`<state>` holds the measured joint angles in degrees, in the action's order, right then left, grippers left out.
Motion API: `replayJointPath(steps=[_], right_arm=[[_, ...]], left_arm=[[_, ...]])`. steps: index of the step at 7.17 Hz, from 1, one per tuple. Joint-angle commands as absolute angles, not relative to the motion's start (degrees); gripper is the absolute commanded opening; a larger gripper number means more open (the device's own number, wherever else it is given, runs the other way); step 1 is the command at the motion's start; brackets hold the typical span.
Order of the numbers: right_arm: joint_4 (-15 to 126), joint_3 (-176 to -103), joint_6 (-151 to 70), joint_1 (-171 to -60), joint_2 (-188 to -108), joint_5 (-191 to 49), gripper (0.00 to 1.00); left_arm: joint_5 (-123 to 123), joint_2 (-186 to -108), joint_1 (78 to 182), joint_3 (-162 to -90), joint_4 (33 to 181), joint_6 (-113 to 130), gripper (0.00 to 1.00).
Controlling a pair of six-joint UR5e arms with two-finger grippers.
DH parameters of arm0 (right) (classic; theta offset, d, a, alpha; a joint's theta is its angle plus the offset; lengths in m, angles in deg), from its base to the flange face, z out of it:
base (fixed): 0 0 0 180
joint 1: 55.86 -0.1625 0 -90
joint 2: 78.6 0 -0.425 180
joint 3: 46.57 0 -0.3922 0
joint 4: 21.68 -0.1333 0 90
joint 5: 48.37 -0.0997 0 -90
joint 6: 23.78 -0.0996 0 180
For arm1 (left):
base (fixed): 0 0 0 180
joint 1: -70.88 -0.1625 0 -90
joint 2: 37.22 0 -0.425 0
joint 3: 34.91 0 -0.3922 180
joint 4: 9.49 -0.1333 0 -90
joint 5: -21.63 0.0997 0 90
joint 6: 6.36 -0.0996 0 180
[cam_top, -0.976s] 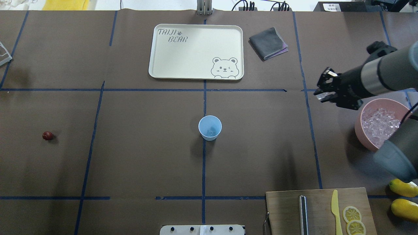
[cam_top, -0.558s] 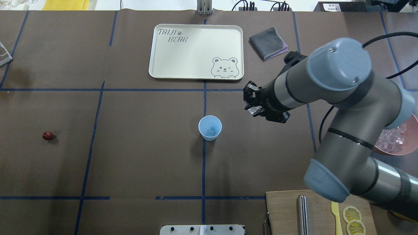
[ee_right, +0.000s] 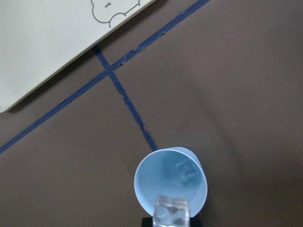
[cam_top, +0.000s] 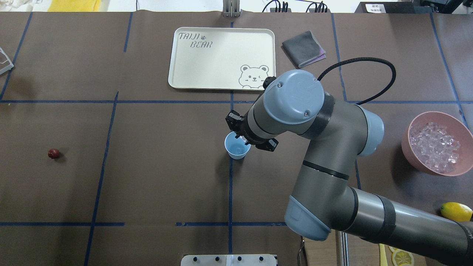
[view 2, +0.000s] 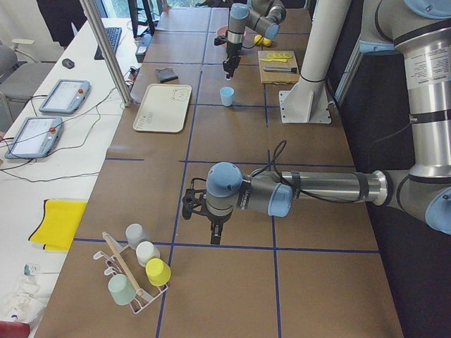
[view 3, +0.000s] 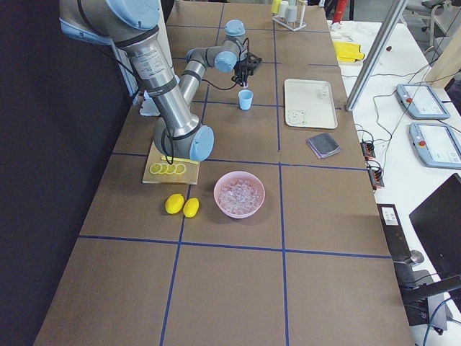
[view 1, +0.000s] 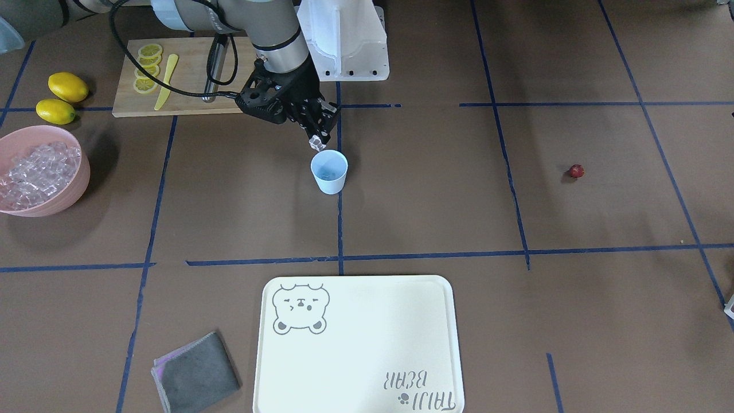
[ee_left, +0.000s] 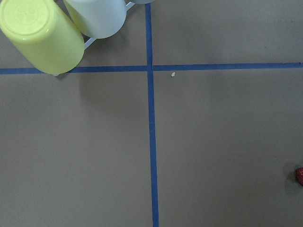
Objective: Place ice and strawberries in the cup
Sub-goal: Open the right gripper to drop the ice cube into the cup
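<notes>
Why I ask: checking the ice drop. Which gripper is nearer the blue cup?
Right. The right gripper hangs just above the cup, holding an ice cube; the left gripper is far off, near the rack.

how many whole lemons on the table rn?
2. The first lemon lies beside the cutting board; the second lemon lies next to it, nearer the pink bowl. The overhead view shows only one of them.

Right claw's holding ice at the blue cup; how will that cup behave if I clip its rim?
Likely tippy: the cup tapers to a narrow base. Probably light too, with just one ice cube visible inside, so a nudge from the right claw may slide or topple it.
</notes>
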<state>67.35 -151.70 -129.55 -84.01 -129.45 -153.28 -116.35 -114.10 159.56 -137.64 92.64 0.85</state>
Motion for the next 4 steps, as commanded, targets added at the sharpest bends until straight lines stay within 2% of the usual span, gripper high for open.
replayJointPath(steps=[1,3,4], right_arm=[[63.4,-146.9,-129.9,-83.1,-128.2,-152.7,0.21],[63.1,-145.5,-129.9,-82.9,-128.2,-152.7,0.66],[63.1,-145.5,-129.9,-82.9,-128.2,-152.7,0.74]], left_arm=[[-116.4,-114.0,159.6,-137.7,92.6,0.9,1.0],[-116.4,-114.0,159.6,-137.7,92.6,0.9,1.0],[-116.4,-114.0,159.6,-137.7,92.6,0.9,1.0]])
